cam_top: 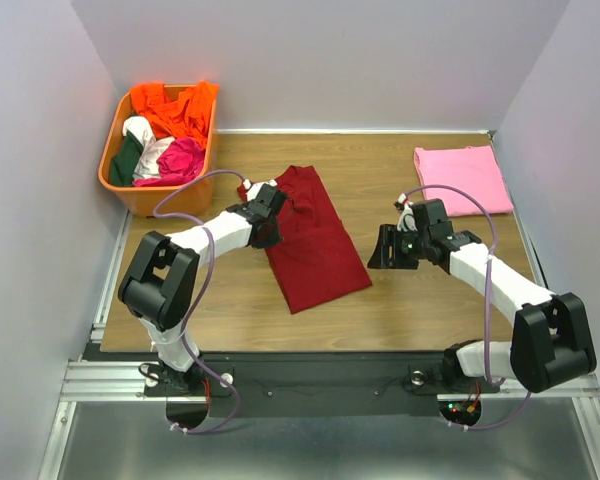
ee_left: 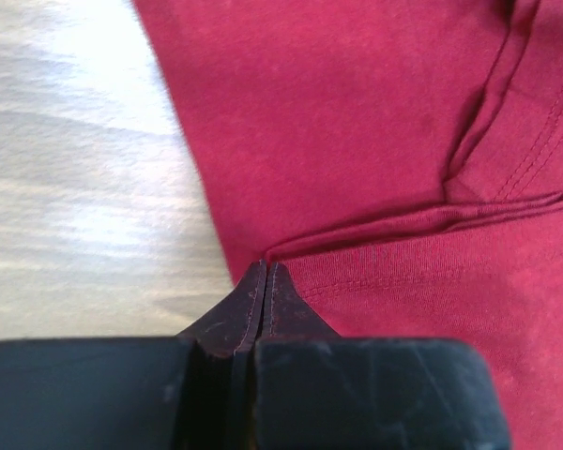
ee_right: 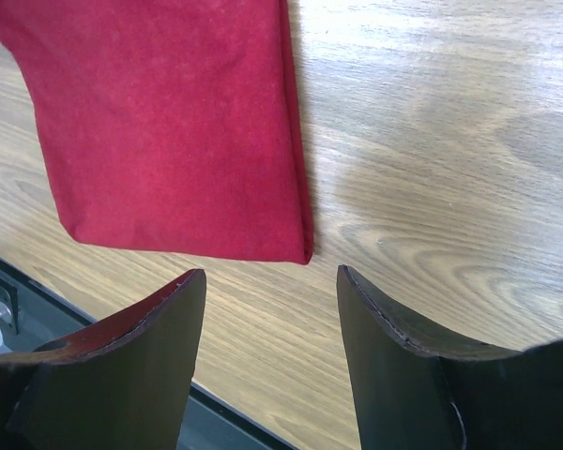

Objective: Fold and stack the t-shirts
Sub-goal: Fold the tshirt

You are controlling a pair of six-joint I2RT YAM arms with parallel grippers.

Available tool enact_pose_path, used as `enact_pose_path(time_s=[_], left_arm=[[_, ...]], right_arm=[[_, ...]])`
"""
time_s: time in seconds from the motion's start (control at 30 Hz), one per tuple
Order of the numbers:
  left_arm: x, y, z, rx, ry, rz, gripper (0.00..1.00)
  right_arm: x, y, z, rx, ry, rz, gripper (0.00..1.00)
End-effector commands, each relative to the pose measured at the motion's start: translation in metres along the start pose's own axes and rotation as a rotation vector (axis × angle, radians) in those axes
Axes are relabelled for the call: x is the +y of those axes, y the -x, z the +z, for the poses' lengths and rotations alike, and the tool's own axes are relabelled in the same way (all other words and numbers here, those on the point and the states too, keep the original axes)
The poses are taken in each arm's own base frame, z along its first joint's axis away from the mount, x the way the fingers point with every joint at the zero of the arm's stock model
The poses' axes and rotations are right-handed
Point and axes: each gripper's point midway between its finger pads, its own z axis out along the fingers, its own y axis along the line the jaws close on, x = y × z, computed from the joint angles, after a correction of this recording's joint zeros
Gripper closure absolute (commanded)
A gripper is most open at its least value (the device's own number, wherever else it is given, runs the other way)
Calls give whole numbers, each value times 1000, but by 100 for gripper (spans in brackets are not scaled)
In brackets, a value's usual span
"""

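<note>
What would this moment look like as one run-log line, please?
left tool: shut on maroon t-shirt edge | right tool: open, empty | pink t-shirt: folded, far right

Maroon t-shirt (cam_top: 315, 245) lies flat mid-tabletop (cam_top: 230, 300), folded into a long narrow panel that slants from the far left to the near right, with a stitched sleeve hem layered near its left edge. Light pink t-shirt (cam_top: 462, 180) sits well apart at the far right, folded flat and square.

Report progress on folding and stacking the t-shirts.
Done: the pink t-shirt lies folded at the far right. In hand: the maroon t-shirt, partly folded, its edge pinched by the shut left end effector; the right end effector is open. Left: finish folding, then stack.
</note>
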Motion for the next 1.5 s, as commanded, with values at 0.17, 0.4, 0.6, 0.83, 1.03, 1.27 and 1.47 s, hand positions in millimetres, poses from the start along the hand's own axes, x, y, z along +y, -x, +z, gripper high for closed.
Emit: enact_pose_path(time_s=[0.17, 0.4, 0.6, 0.83, 1.03, 1.27, 1.47], left_arm=[[13, 15, -35, -50, 35, -36, 100], [21, -6, -2, -5, 82, -17, 89], [38, -7, 3, -4, 158, -35, 77], [48, 20, -26, -84, 175, -75, 50], [1, 9, -67, -99, 14, -72, 46], [-28, -57, -78, 37, -136, -64, 63], [-41, -103, -71, 149, -191, -16, 73]], right_arm=[[3, 4, -3, -26, 3, -27, 36], [0, 0, -1, -13, -4, -25, 36], [4, 3, -7, -35, 3, -28, 36], [11, 6, -6, -22, 22, -19, 38], [31, 11, 1, 3, 63, -41, 55], [46, 14, 17, 22, 84, -55, 61], [49, 9, 34, 51, 81, -58, 61]])
